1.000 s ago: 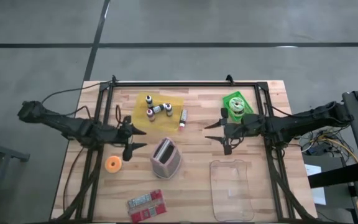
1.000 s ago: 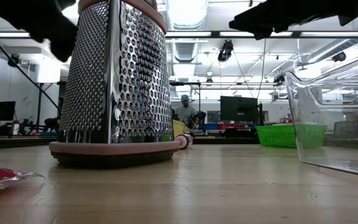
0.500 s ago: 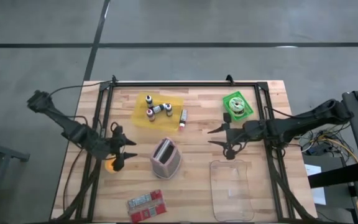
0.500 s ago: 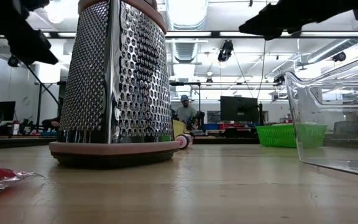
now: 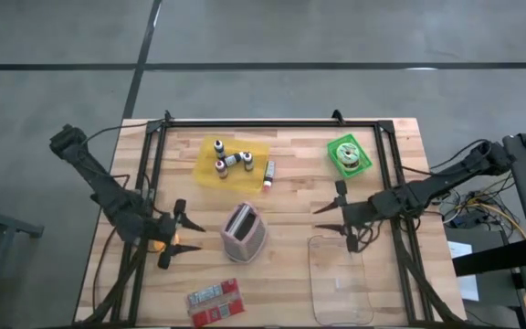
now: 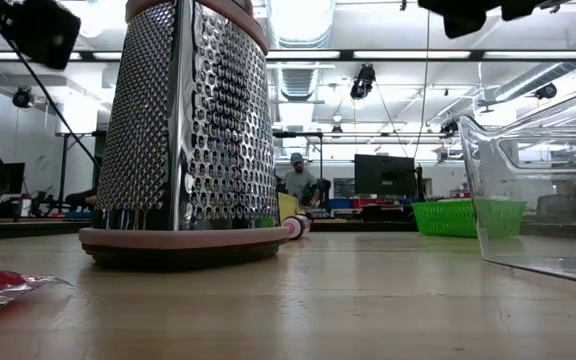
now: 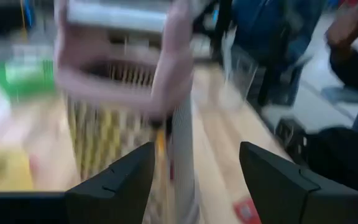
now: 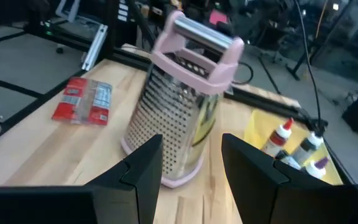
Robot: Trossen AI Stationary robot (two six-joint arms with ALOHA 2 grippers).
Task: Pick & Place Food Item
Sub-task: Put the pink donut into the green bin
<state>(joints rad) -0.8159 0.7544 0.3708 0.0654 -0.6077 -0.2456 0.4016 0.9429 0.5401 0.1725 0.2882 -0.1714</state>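
Note:
An orange round food item (image 5: 160, 244) lies on the wooden table at the left, partly hidden under my left arm. My left gripper (image 5: 190, 238) is open and empty high above the table. Its fingers point toward the metal grater with the pink handle and base (image 5: 243, 230), which stands upright mid-table. In the left wrist view the gripper (image 7: 194, 186) faces the blurred grater (image 7: 129, 93). My right gripper (image 5: 334, 219) is open and empty, right of the grater and at the far end of a clear plastic container (image 5: 341, 279). In the right wrist view the gripper (image 8: 191, 180) faces the grater (image 8: 185, 93).
A red snack packet (image 5: 215, 300) lies near the front edge. Several small bottles (image 5: 231, 162) lie on a yellow mat (image 5: 254, 149) at the back. A green basket (image 5: 348, 155) sits at the back right. A black frame (image 5: 272, 122) borders the table.
My left gripper has moved toward the table's near edge and a little left, ending over the orange item and covering part of it. My right gripper has moved toward the near edge and slightly right, to the clear container's far end. Both stay open.

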